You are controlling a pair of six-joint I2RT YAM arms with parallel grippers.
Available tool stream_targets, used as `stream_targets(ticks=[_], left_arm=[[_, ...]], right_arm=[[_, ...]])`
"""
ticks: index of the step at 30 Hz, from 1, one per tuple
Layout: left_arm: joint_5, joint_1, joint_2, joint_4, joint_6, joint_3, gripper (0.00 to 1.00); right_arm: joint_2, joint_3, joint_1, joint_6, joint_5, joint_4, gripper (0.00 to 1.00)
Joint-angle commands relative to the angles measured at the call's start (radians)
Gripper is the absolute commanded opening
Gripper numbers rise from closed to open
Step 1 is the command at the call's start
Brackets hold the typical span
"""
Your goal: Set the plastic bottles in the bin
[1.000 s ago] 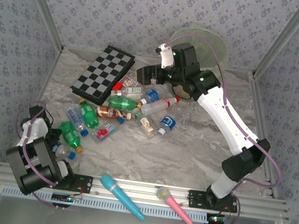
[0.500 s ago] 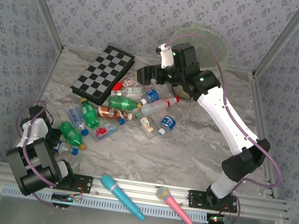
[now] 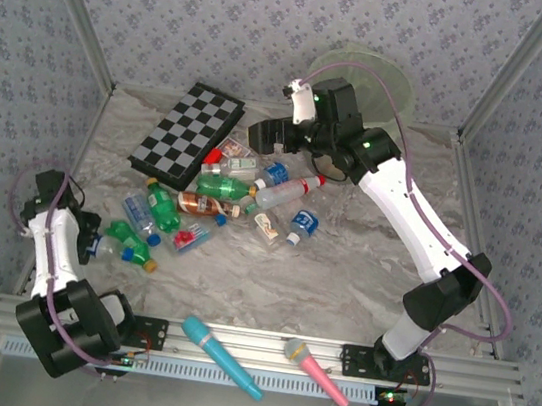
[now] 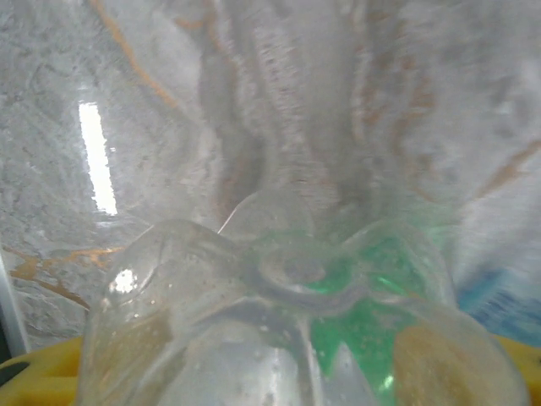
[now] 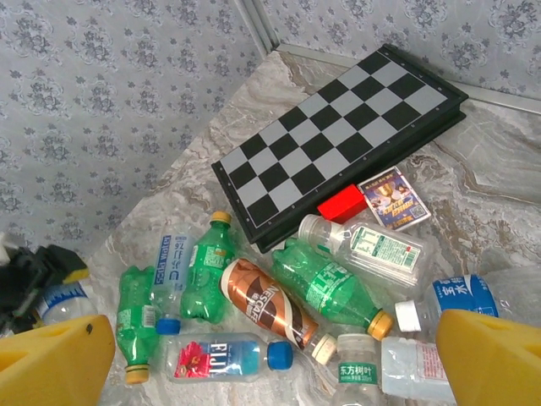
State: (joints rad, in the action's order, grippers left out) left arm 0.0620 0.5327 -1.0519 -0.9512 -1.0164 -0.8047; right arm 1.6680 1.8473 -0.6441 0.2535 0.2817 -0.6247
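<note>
Several plastic bottles (image 3: 215, 187) lie in a heap mid-table: green ones (image 5: 325, 283), a brown Nescafe one (image 5: 266, 304), a clear Fiji one (image 5: 224, 355). My left gripper (image 3: 94, 244) is shut on a clear bottle (image 3: 108, 249) at the table's left edge. In the left wrist view that bottle's base (image 4: 287, 338) sits between my yellow fingers (image 4: 34, 376). My right gripper (image 3: 266, 134) hangs open above the heap, its fingertips (image 5: 51, 355) apart with nothing between them. The pale green bin (image 3: 362, 74) stands at the back, partly hidden behind the right arm.
A folded chessboard (image 3: 188, 131) lies at the back left, with a red block (image 5: 341, 203) and a card (image 5: 394, 197) beside it. A cyan microphone (image 3: 219, 355) and a pink microphone (image 3: 316, 369) rest on the front rail. Walls close off the left, right and back.
My left arm has risen and moved slightly toward the back, carrying the clear blue-capped bottle further from the front edge. The right arm has not moved.
</note>
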Motion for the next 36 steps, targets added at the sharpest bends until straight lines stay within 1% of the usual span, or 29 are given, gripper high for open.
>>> stream_targets(ticks=[1,5,8,13,16,19,23,26,30,33,34,36], left_arm=[[-0.031,-0.061,0.024,-0.054,-0.043,-0.107,0.61],[-0.022,-0.184,-0.009,-0.039,-0.11,-0.226,0.61],[0.014,-0.314,-0.07,-0.014,-0.157,-0.329,0.61],[0.074,-0.526,-0.232,0.024,-0.188,-0.551,0.63],[0.098,-0.626,-0.344,0.04,-0.182,-0.707,0.63],[0.114,-0.71,-0.452,0.05,-0.154,-0.871,0.63],[0.108,-0.81,-0.605,0.07,-0.109,-1.086,0.63],[0.125,-0.891,-0.738,0.064,-0.037,-1.307,0.63],[0.176,-1.0,-0.94,0.02,0.086,-1.669,0.63],[0.132,-1.043,-1.092,0.024,0.137,-1.927,0.62],[0.112,-1.054,-1.134,0.045,0.152,-1.989,0.62],[0.092,-1.074,-1.183,0.111,0.18,-2.046,0.62]], right_arm=[[-0.045,-0.015,-0.005,0.004,-0.022,0.004,1.0],[-0.053,-0.025,-0.002,0.013,-0.017,0.01,1.0],[-0.059,-0.031,0.008,0.018,-0.01,0.002,1.0],[-0.109,-0.075,0.059,0.041,-0.039,0.019,1.0],[-0.145,-0.1,0.087,0.039,-0.063,0.019,1.0],[-0.18,-0.119,0.115,0.037,-0.081,0.02,1.0],[-0.229,-0.155,0.148,0.035,-0.114,0.019,1.0],[-0.27,-0.191,0.195,0.064,-0.135,0.019,1.0],[-0.327,-0.237,0.272,0.113,-0.143,0.051,1.0],[-0.368,-0.257,0.296,0.109,-0.177,0.056,1.0],[-0.379,-0.263,0.302,0.109,-0.184,0.056,1.0],[-0.399,-0.271,0.314,0.108,-0.19,0.05,1.0]])
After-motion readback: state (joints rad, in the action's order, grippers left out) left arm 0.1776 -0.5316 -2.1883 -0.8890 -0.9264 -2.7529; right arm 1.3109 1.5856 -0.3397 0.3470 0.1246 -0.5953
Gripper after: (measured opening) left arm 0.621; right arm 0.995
